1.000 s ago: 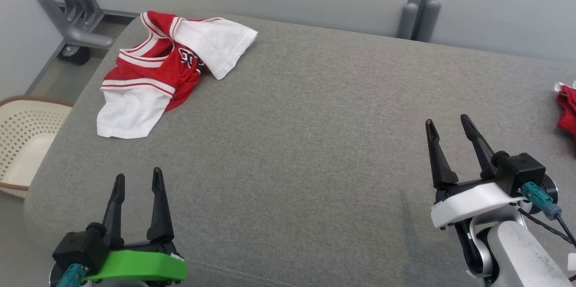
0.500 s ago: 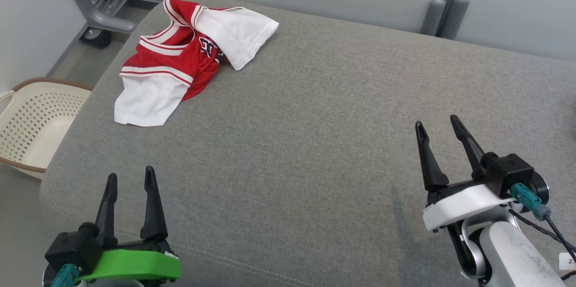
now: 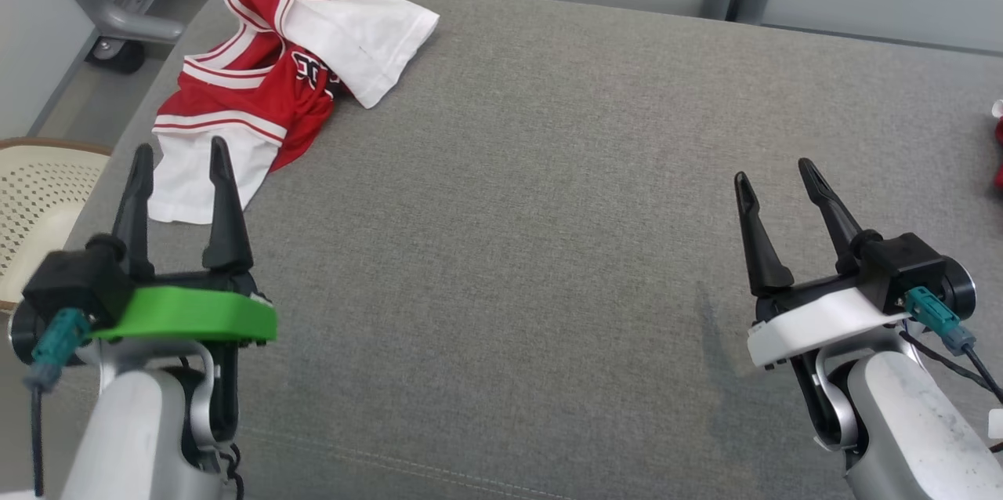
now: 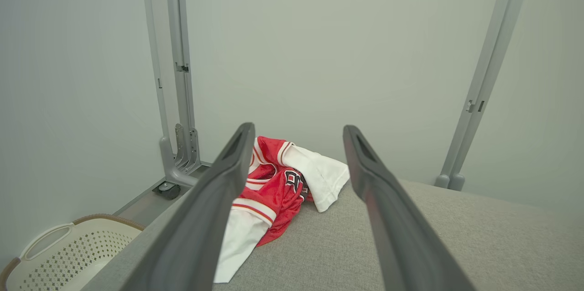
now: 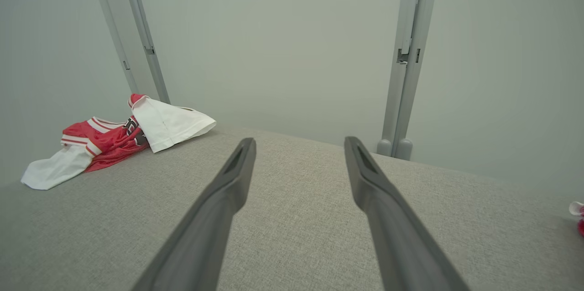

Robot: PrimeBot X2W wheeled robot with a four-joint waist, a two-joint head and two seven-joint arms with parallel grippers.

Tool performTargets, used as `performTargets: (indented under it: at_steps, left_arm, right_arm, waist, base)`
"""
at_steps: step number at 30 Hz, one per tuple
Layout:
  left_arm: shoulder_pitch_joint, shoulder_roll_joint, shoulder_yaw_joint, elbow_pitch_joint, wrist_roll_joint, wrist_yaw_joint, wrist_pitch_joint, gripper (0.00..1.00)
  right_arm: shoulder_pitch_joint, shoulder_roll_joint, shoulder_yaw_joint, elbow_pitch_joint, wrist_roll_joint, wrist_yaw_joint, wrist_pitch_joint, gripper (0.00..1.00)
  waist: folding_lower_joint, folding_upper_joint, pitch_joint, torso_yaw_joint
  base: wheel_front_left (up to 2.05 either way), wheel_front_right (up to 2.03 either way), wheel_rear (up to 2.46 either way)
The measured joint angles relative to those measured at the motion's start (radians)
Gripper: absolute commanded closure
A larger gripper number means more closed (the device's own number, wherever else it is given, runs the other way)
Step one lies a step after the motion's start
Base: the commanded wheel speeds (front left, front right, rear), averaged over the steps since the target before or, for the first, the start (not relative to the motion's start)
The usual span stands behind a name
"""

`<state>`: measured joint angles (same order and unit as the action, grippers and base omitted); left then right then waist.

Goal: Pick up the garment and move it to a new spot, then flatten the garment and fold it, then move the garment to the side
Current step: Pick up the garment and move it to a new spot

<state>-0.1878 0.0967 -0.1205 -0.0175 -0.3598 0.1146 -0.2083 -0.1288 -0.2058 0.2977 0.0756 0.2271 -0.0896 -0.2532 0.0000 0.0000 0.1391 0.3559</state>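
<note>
Left gripper [image 3: 180, 146] advanced toward garment [image 3: 258, 96], jaws apart.

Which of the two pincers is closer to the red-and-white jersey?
The left pincer, on the green mount, open near the jersey; the right pincer, on the white mount, stands far across the cushion.

surface: grey fabric cushion [image 3: 533, 194], rounded corners, stitched seam along near edge | far left corner: garment [image 3: 258, 92], red-and-white jersey, crumpled (a white sleeve folded over the red body) | right: red-and-white cloth [image 3: 999, 159], mostly cut off
</note>
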Motion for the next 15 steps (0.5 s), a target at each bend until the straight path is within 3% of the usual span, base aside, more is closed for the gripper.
performTargets:
  at_steps: [10,15]
  left_arm:
    - [-0.259,0.107,0.104,0.154,-0.017,0.000,0.187,0.00]
    - [-0.360,0.119,0.160,0.232,-0.075,0.001,0.274,0.00]
  right_arm:
    - [-0.065,-0.015,0.014,-0.037,-0.021,0.010,0.027,0.00]
    - [-0.098,-0.028,0.010,-0.068,-0.040,0.010,0.042,0.00]
  waist:
    - [0.0000,0.0000,0.070,-0.068]
    - [0.0000,0.0000,0.118,-0.109]
  base:
    - [0.00,0.00,0.00]
    - [0.00,0.00,0.00]
